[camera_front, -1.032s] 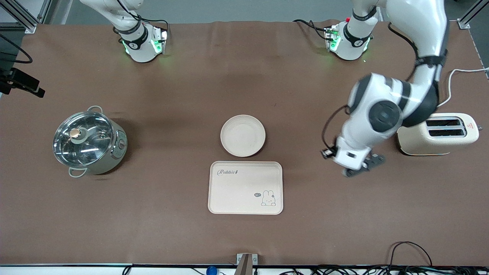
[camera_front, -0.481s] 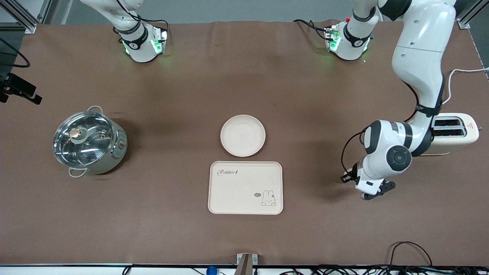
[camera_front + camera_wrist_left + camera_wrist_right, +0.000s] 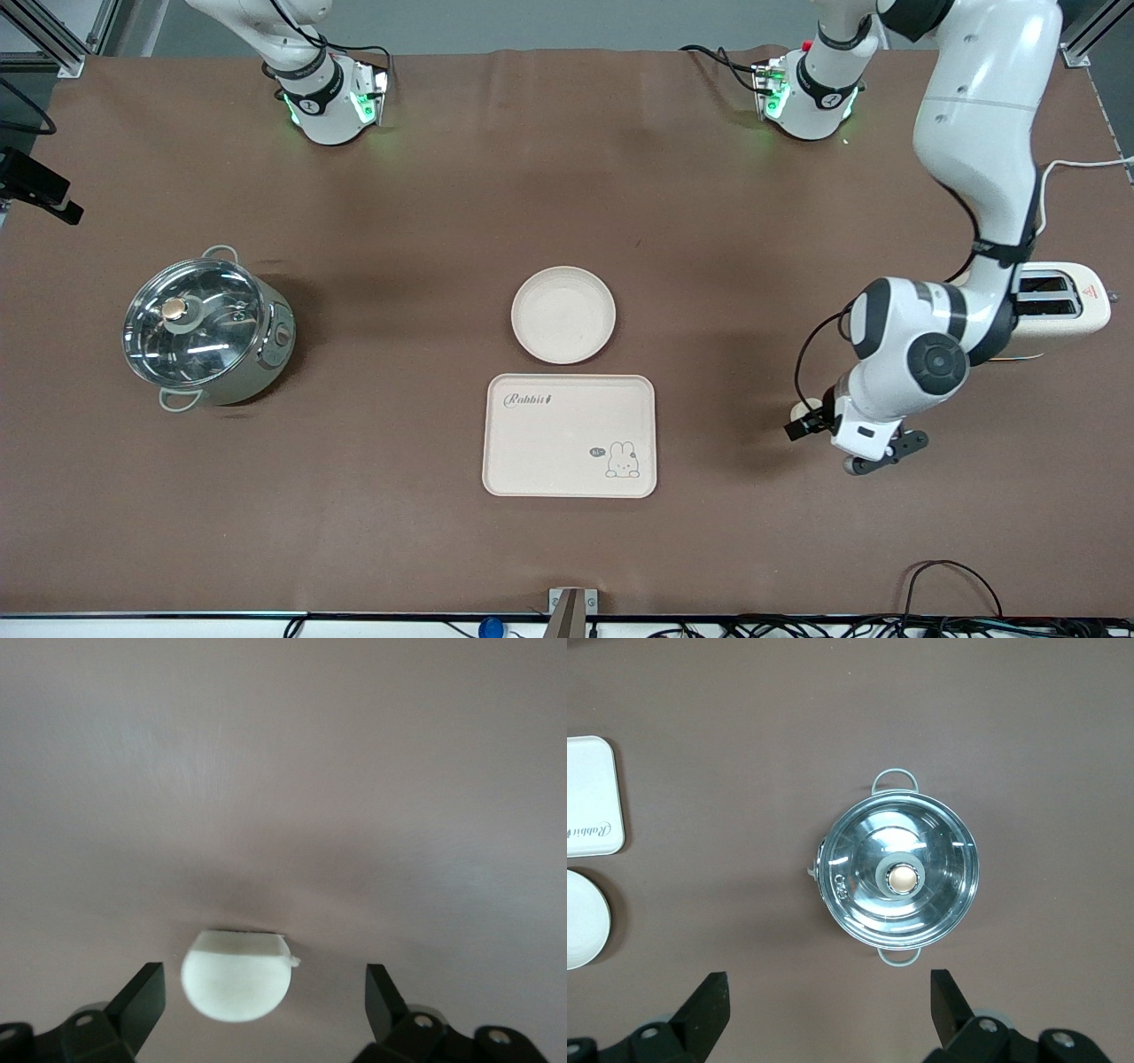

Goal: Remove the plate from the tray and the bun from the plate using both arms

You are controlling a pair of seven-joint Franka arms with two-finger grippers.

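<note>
The round cream plate (image 3: 563, 315) sits bare on the table, just farther from the front camera than the cream "Rabbit" tray (image 3: 570, 435), which holds nothing. The pale bun (image 3: 805, 409) lies on the table toward the left arm's end, beside the left hand. In the left wrist view the left gripper (image 3: 263, 992) is open and low over the table. The bun (image 3: 236, 976) lies between its fingers, touching neither. The right gripper (image 3: 830, 1001) is open and empty, high over the table by the pot (image 3: 897, 877). Its wrist view also shows the tray (image 3: 592, 797) and the plate (image 3: 580, 920).
A steel pot with a glass lid (image 3: 205, 328) stands toward the right arm's end. A cream toaster (image 3: 1059, 306) stands at the left arm's end, partly covered by the left arm (image 3: 912, 354). Cables run along the table's near edge.
The left arm has swung from beside the toaster toward the front camera and come down low over the table. The bun now shows beside its hand. Plate, tray and pot have not moved.
</note>
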